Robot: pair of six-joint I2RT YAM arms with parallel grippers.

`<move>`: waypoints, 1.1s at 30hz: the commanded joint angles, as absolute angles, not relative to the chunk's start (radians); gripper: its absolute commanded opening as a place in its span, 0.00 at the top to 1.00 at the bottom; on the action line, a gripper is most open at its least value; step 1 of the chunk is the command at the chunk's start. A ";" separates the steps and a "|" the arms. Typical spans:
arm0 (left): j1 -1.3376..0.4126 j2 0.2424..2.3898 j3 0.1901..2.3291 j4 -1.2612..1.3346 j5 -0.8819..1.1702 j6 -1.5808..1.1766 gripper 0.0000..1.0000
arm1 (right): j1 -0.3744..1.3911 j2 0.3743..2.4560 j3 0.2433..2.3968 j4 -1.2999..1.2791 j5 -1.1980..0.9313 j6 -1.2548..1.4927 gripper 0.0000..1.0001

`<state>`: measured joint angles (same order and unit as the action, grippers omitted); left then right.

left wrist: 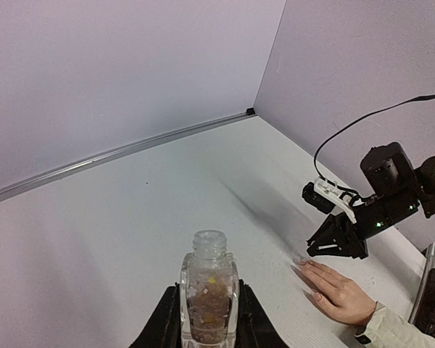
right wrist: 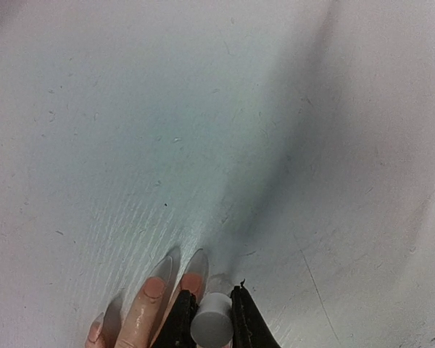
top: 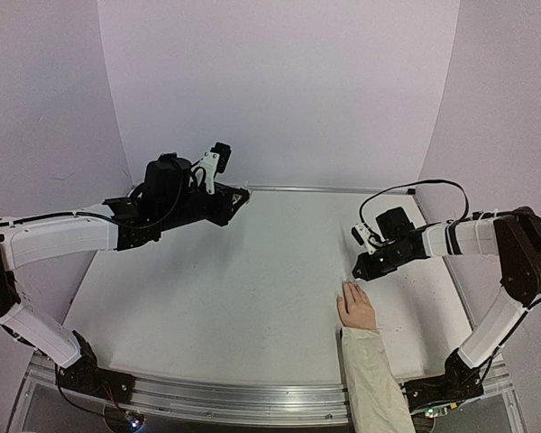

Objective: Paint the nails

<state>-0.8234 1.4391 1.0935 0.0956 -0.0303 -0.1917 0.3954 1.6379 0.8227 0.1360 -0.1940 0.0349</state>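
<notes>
White brush cap (right wrist: pixel 210 330) pinched in right gripper (right wrist: pixel 210 301); nails (right wrist: pixel 154 288) just left of it, hand (right wrist: pixel 134 322) lying parallel; left gripper (left wrist: pixel 207 326), clamping open bottle (left wrist: pixel 208 290), well apart

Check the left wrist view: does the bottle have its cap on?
No, the bottle gripped by the left tool shows a bare, open neck with no cap on it.
</notes>
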 commanded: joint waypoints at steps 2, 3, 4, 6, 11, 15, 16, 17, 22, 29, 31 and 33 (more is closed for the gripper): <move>-0.818 1.401 1.109 0.127 -0.046 -0.195 1.00 | 0.405 1.657 0.859 0.123 -0.188 0.048 1.00; -0.818 1.401 1.110 0.127 -0.047 -0.194 1.00 | 0.404 1.658 0.860 0.124 -0.187 0.048 1.00; -0.818 1.401 1.110 0.127 -0.048 -0.193 1.00 | 0.404 1.659 0.863 0.124 -0.185 0.048 1.00; -0.818 1.401 1.109 0.127 -0.049 -0.193 1.00 | 0.406 1.664 0.866 0.124 -0.182 0.049 1.00; -0.818 1.401 1.109 0.128 -0.051 -0.192 1.00 | 0.407 1.667 0.871 0.126 -0.172 0.053 1.00; -0.818 1.402 1.109 0.128 -0.051 -0.192 1.00 | 0.406 1.666 0.875 0.126 -0.151 0.055 1.00; -0.818 1.402 1.110 0.128 -0.051 -0.192 1.00 | 0.406 1.665 0.879 0.125 -0.149 0.056 1.00; -0.818 1.402 1.110 0.127 -0.051 -0.192 1.00 | 0.406 1.662 0.882 0.125 -0.147 0.059 1.00; -0.818 1.404 1.110 0.128 -0.048 -0.193 1.00 | 0.407 1.637 0.885 0.123 -0.145 0.071 1.00; -0.818 1.403 1.107 0.129 -0.049 -0.196 1.00 | 0.408 1.583 0.865 0.068 -0.160 0.060 1.00; -0.818 1.401 1.105 0.128 -0.051 -0.196 1.00 | 0.409 1.565 0.852 0.054 -0.162 0.060 1.00; -0.818 1.399 1.102 0.129 -0.055 -0.200 1.00 | 0.410 1.542 0.838 0.047 -0.165 0.062 1.00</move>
<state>-0.8227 1.4391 1.0924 0.0956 -0.0311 -0.1917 0.4004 1.6203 0.8524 0.1089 -0.1596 0.0566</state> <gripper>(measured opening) 0.213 0.162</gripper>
